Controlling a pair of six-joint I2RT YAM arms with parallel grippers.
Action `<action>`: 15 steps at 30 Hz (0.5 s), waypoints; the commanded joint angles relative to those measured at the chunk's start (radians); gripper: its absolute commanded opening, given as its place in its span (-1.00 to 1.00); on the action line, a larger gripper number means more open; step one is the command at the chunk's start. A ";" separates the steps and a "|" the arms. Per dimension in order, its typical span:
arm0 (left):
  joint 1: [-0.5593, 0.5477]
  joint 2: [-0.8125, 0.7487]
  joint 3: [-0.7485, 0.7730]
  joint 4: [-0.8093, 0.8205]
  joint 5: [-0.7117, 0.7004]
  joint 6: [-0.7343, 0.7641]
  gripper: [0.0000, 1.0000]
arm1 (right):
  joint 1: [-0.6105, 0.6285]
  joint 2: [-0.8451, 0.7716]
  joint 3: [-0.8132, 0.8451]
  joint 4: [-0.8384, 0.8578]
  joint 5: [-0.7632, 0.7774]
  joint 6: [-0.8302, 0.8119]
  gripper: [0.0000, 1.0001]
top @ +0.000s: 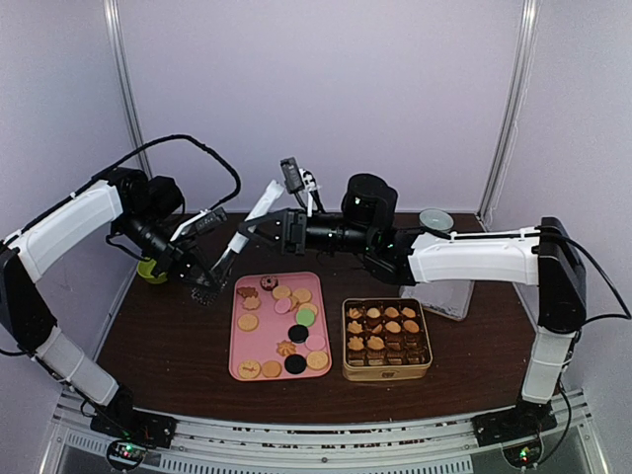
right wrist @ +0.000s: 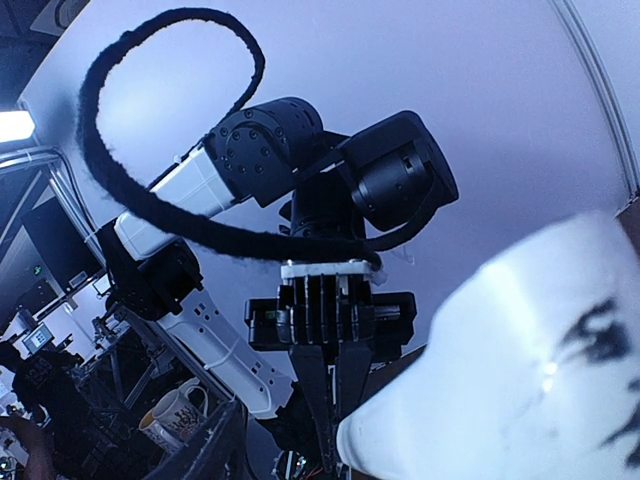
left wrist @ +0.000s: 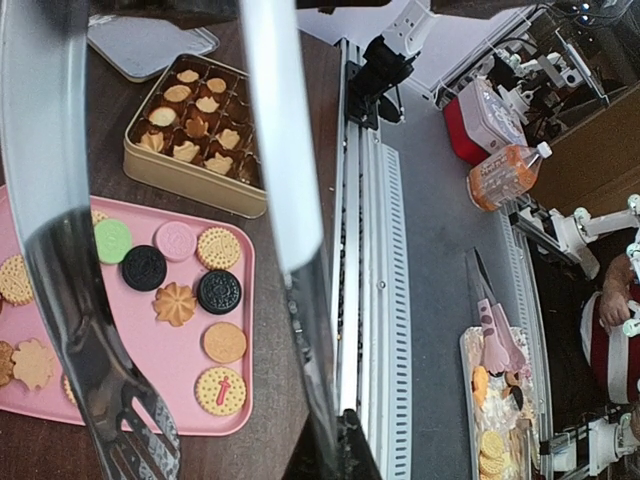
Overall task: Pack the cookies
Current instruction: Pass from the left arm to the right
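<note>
The cookies [top: 284,308] lie loose on a pink tray [top: 263,343]: tan rounds and flower shapes, plus pink, green and black discs. They also show in the left wrist view [left wrist: 176,303] on the tray [left wrist: 150,365]. More cookies fill some compartments of a gold tin [top: 387,374], also seen from the left wrist [left wrist: 190,182]. My left gripper [top: 202,279] is shut on white tongs with slotted metal tips [top: 259,205], left of the tray. The tongs' arms [left wrist: 275,150] are spread. My right gripper [top: 249,233] looks open at the tongs' white handle [right wrist: 520,350], above the tray's far edge.
A clear lid [top: 439,296] lies right of the tin, also in the left wrist view [left wrist: 150,45]. A green object [top: 150,269] sits at the far left, and a round grey disc [top: 435,218] at the back right. The table's front rail [left wrist: 375,250] runs beside the tray.
</note>
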 commanded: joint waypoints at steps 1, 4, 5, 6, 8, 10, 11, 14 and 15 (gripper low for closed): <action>-0.009 -0.029 0.026 -0.020 0.013 0.044 -1.00 | -0.013 -0.040 -0.047 -0.003 0.022 -0.002 0.20; -0.008 -0.031 0.028 -0.023 0.011 0.045 -1.00 | -0.023 -0.078 -0.104 -0.009 0.050 -0.011 0.22; -0.008 -0.031 0.030 -0.023 0.012 0.046 -1.00 | -0.027 -0.088 -0.119 -0.010 0.055 -0.013 0.23; -0.009 -0.031 0.031 -0.023 0.012 0.046 -1.00 | -0.030 -0.095 -0.132 -0.013 0.059 -0.013 0.24; -0.008 -0.032 0.035 -0.025 0.012 0.046 -1.00 | -0.034 -0.108 -0.154 -0.017 0.072 -0.018 0.25; -0.008 -0.032 0.034 -0.025 0.013 0.046 -1.00 | -0.034 -0.111 -0.159 -0.009 0.081 -0.017 0.28; -0.009 -0.032 0.033 -0.025 0.013 0.046 -1.00 | -0.033 -0.108 -0.152 -0.003 0.080 -0.012 0.29; -0.009 -0.033 0.029 -0.026 0.012 0.046 -1.00 | -0.025 -0.092 -0.124 0.049 0.066 0.007 0.30; -0.008 -0.033 0.029 -0.026 0.012 0.045 -1.00 | -0.020 -0.087 -0.111 0.059 0.061 0.013 0.30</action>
